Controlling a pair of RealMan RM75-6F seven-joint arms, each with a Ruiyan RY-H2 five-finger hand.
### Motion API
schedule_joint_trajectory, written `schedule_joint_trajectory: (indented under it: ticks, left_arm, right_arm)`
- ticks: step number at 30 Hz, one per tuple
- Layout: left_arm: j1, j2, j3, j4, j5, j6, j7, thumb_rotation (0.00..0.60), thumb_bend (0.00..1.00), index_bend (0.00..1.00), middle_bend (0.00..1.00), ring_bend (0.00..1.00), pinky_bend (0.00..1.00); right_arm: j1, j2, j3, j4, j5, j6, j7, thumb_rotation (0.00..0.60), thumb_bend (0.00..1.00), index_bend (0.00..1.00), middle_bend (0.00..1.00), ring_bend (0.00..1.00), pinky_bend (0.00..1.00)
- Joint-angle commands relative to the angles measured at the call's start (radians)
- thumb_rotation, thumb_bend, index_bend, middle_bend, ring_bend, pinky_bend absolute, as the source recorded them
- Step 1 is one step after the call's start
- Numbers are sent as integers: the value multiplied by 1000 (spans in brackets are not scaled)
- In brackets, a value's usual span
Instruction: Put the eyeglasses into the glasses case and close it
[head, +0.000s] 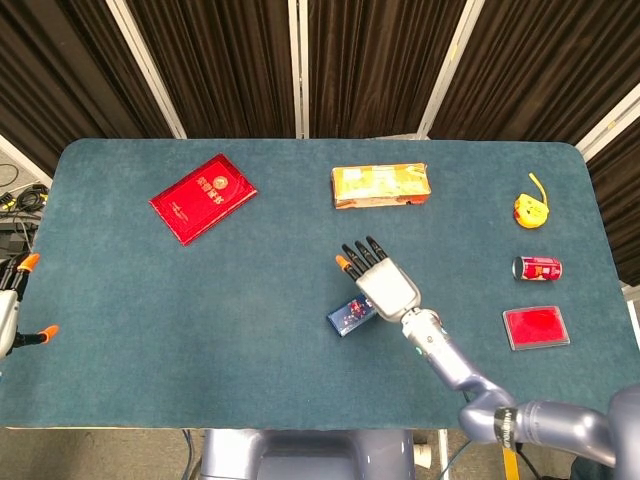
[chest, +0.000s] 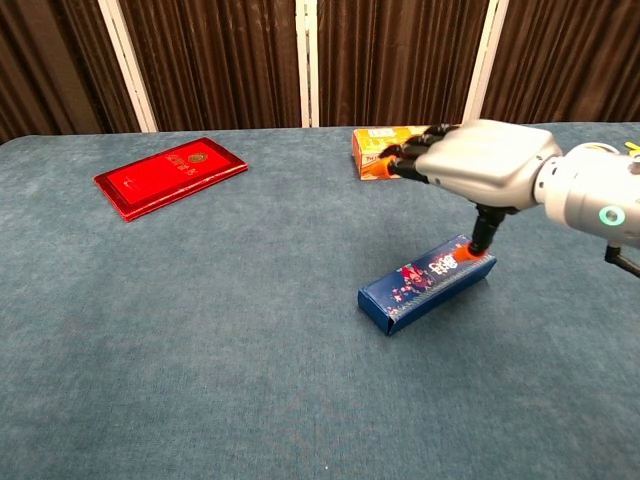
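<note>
Teal felt tabletop (head: 200, 300) carries the closed blue floral rectangular glasses case (chest: 425, 283) near centre, right hand (chest: 480, 165) spread with thumb tip pressing its lid, gripping nothing; case looks light, rigid, slippery: take its long sides.

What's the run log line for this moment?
glasses case: closed, on table | right hand: thumb tip touching lid | left hand: at far left edge

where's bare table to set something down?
Widest free patch: front-left, below the red booklet and left of the blue case. Another lies between booklet and yellow box. Crowded: right edge, with tape measure, can, red card case.
</note>
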Motion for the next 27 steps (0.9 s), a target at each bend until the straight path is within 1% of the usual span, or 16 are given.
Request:
schedule_joint_trajectory:
  ticks: [1, 3, 9, 14, 15, 18, 20, 27]
  left_arm:
    - [1, -1, 1, -3, 3, 3, 3, 600, 0, 0, 0, 0, 0]
    - [2, -1, 2, -5, 5, 7, 5, 600, 0, 0, 0, 0, 0]
    - [2, -2, 3, -6, 4, 7, 9, 600, 0, 0, 0, 0, 0]
    - [-2, -5, 1, 8, -7, -4, 9, 600, 0, 0, 0, 0, 0]
    - [-2, -6, 1, 10, -8, -6, 9, 600, 0, 0, 0, 0, 0]
    - [-4, -8, -1, 16, -14, -11, 9, 600, 0, 0, 0, 0, 0]
    - [-6, -9, -1, 19, -16, -14, 10, 600, 0, 0, 0, 0, 0]
    - [-6, -12, -1, 19, -19, -13, 16, 600, 0, 0, 0, 0, 0]
  right_arm:
    - [29, 77, -17, -67, 51, -106, 32, 600, 4, 0, 0, 0, 0]
    - [37, 77, -22, -58, 47, -126, 54, 600, 0, 0, 0, 0, 0]
    - [64, 53, -41, 20, 2, -193, 140, 600, 0, 0, 0, 0, 0]
    - [79, 20, -49, 101, -60, -213, 231, 600, 0, 0, 0, 0, 3]
    - [80, 16, -51, 112, -79, -210, 253, 600, 3, 2, 4, 0, 20]
    - [83, 7, -62, 143, -129, -211, 311, 600, 21, 27, 49, 0, 91]
    - [88, 1, -72, 163, -158, -217, 347, 600, 28, 50, 80, 3, 117]
    - [94, -35, -89, 228, -216, -204, 401, 600, 64, 136, 146, 44, 148]
